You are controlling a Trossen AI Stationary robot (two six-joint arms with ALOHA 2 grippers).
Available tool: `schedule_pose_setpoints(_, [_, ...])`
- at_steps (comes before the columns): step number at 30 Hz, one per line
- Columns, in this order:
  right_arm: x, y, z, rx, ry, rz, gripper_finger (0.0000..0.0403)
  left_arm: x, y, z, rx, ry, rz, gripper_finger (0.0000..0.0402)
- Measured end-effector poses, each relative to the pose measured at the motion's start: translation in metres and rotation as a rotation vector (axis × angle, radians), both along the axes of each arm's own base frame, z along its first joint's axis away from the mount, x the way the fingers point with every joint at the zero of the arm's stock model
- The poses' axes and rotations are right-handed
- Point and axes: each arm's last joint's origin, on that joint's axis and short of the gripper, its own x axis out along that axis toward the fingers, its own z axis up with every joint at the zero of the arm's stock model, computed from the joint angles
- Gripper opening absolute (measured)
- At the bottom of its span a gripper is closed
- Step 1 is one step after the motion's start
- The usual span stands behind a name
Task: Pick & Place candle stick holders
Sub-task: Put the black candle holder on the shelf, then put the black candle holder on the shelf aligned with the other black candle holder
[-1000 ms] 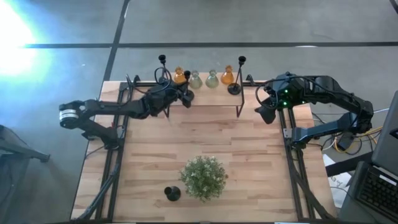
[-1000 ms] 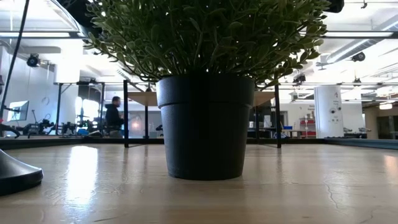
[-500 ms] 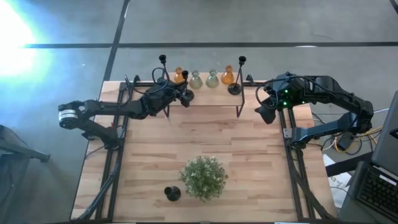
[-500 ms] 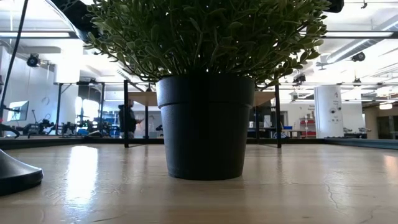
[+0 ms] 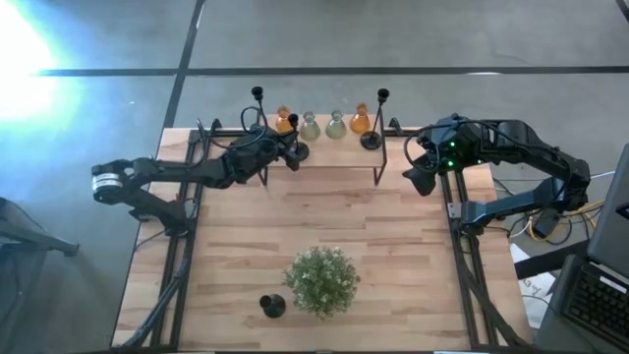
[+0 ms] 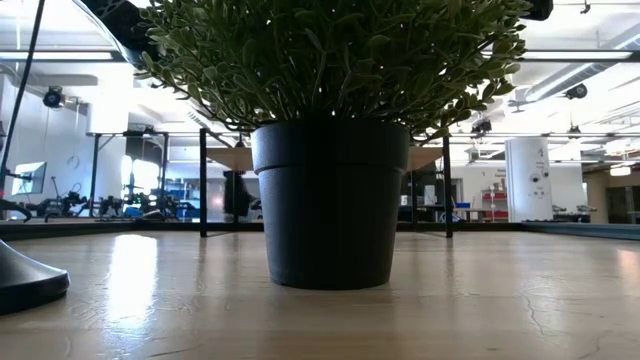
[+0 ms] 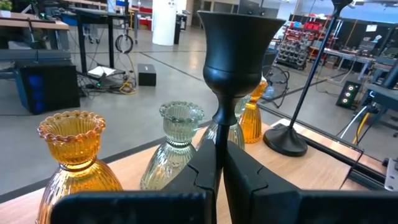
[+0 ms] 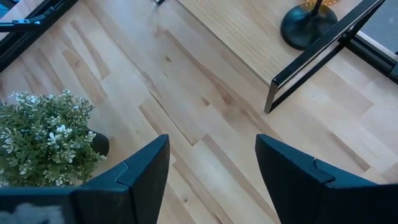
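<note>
My left gripper [image 5: 286, 148] [image 7: 219, 163] is shut on a black candle stick holder [image 5: 295, 149] at the near left part of the raised shelf [image 5: 339, 157]. Its cup [image 7: 239, 37] stands upright in front of the left wrist camera. Two more holders stand on their round bases at the shelf's far left [image 5: 257, 95] and right [image 5: 371, 140] [image 7: 285, 140]. Another holder [image 5: 272, 305] [image 6: 25, 282] stands on the table by the plant. My right gripper [image 5: 421, 179] [image 8: 211, 177] hangs open over the table's right side, high up, with nothing between its fingers. My left gripper pinches the holder's thin stem [image 7: 219, 127], just below the cup, between its two fingers [image 7: 200, 171]. The fingers come in level from the table's left and lie across the stem. The holder stands upright; whether its base [image 5: 297, 151] rests on the shelf I cannot tell.
Orange [image 5: 283, 120] [image 7: 71, 146] and grey-green [image 5: 310, 126] [image 7: 177, 127] glass vases stand in a row along the shelf's far edge. A potted plant [image 5: 321, 280] [image 6: 330, 200] stands near the table's front. Bare wood lies between the shelf and the plant.
Neither arm nor any holder has visibly moved. In the room behind the table a person has walked to the right.
</note>
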Motion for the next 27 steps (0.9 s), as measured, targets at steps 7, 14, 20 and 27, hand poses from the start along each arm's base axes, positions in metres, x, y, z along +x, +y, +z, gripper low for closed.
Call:
schedule_pose_setpoints(7, [0.0000,0.0000,0.0000,0.000,0.000,0.000,0.0231,0.0005,-0.0010,-0.0058,-0.026,0.027,-0.029,0.0056])
schedule_pose_setpoints(14, [0.0000,0.0000,0.0000,-0.002,0.001,0.003,0.0226,0.0001,-0.0017,-0.0076,-0.076,0.017,-0.046,0.0089])
schedule_pose_setpoints(20, [0.0000,0.0000,0.0000,-0.002,0.001,0.003,0.0226,-0.0008,-0.0020,-0.0066,-0.076,0.015,-0.045,0.0121])
schedule_pose_setpoints(27, [0.0000,0.0000,0.0000,-0.002,0.001,0.003,0.0230,-0.0017,-0.0023,-0.0054,-0.075,0.014,-0.044,0.0183])
